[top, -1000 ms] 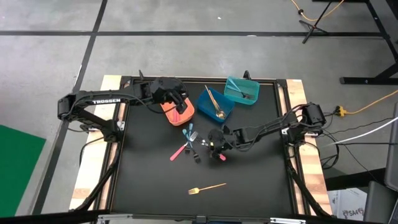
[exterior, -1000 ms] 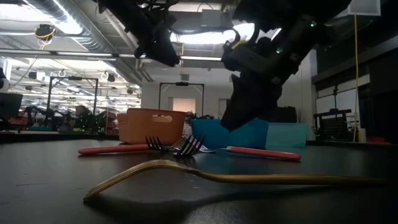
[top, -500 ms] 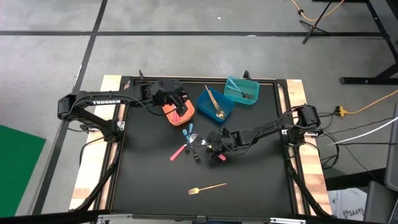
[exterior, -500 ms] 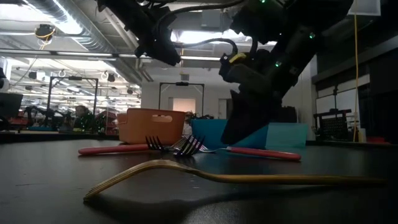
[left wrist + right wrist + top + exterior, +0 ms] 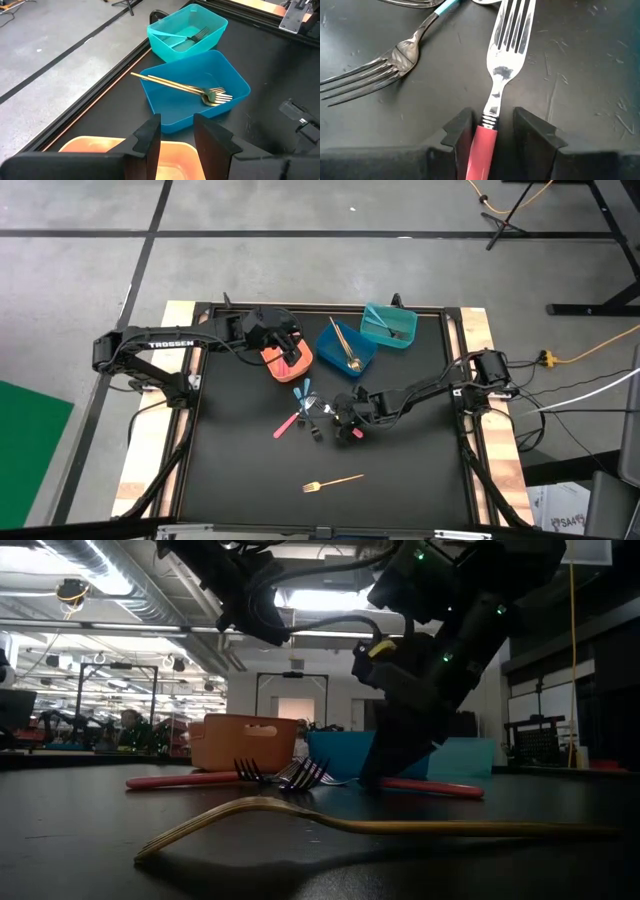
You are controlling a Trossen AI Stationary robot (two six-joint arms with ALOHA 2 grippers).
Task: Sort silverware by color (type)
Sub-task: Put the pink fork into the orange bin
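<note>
Right arm: I see it stretched low to mid-table.
Right gripper [image 5: 492, 131]: partly open, fingers straddling the pink-handled fork [image 5: 495, 95] lying on the table [image 5: 400, 470].
Left gripper [image 5: 176, 142]: parted, empty, over the orange bin [image 5: 272, 358].

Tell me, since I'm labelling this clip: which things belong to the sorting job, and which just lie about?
Job: pink-handled fork between the fingers of the open right gripper; blue-handled fork beside it; gold fork alone on the table; gold pieces in the blue bin; fork in the teal bin.
Lying about: orange bin under the open left gripper; yellow cable on the floor.
</note>
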